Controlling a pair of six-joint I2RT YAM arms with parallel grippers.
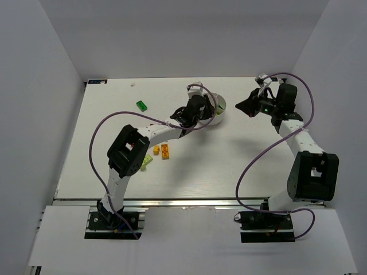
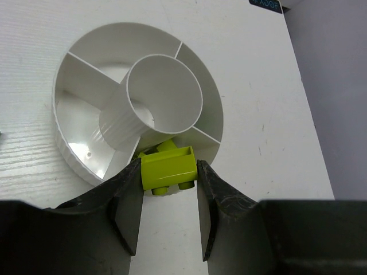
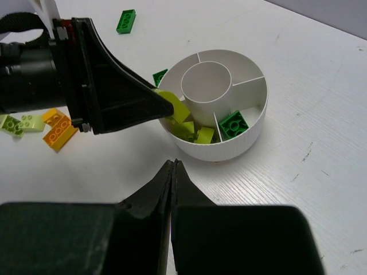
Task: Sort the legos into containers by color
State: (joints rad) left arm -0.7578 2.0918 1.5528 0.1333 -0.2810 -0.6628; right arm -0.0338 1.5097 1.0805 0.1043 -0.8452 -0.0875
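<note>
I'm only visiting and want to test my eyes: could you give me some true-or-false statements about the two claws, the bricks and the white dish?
1. The left gripper grips a lime brick. True.
2. The right gripper holds a brick as well. False: it is shut on nothing.
3. The central cup of the white dish contains bricks. False: it is empty.
4. A dark green brick lies in the dish, outside the cup. True.

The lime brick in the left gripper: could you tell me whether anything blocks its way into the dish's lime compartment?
Nothing visible does. The lime brick in the left gripper hangs over the dish rim, above the wedge already holding lime bricks.
</note>
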